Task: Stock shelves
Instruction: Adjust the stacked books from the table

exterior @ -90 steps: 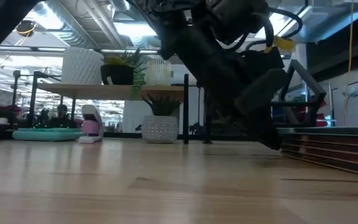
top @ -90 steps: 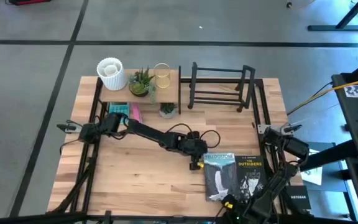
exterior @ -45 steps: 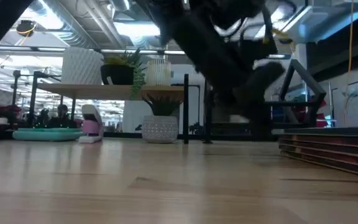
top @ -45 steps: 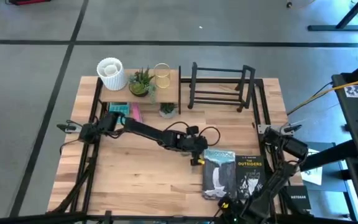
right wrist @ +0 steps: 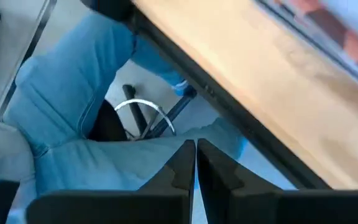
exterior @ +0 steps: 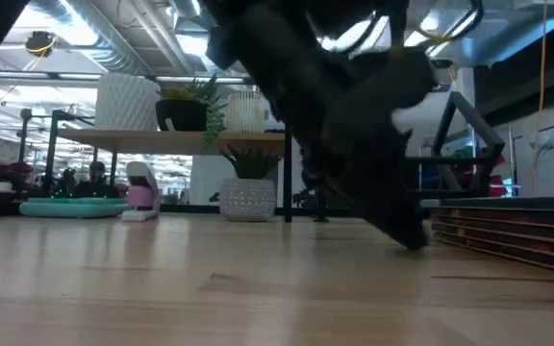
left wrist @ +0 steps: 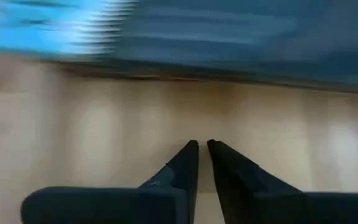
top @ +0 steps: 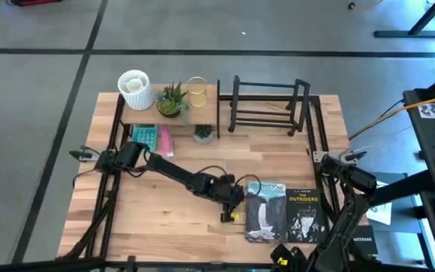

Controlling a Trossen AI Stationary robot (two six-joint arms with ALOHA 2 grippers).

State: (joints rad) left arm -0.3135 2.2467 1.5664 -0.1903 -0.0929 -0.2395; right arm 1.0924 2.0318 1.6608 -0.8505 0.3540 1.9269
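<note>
Nearest you on the bench [top: 165, 219] lie two books side by side: one with a pale blue-white cover [top: 266, 210] and one with a dark cover [top: 304, 215], touching along their long edges. Your left claw [top: 231, 210] sits low over the wood just beside the pale book's left edge; its wrist view shows the two fingers [left wrist: 185, 168] drawn to a narrow slit with nothing between them, the book's edge lying across just ahead. In the low view that arm is a dark blur [exterior: 354, 144] in front of the stacked books' edges [exterior: 508, 231]. Your right claw [right wrist: 196, 163] hangs off the bench's near edge, fingers nearly touching and empty, over someone's blue trousers and a chair base.

Farther back stand the two shelves. The wood-topped one [top: 210, 94] at the back left carries three things: a white ribbed pot [top: 134, 88], a green plant [top: 171, 100] and a clear glass [top: 196, 91]. Under it sit a small potted plant [top: 203, 134], a teal item [top: 145, 136] and a pink item [top: 164, 137]. To its right, just beside it, the black bar rack [top: 269, 106] holds nothing.
</note>
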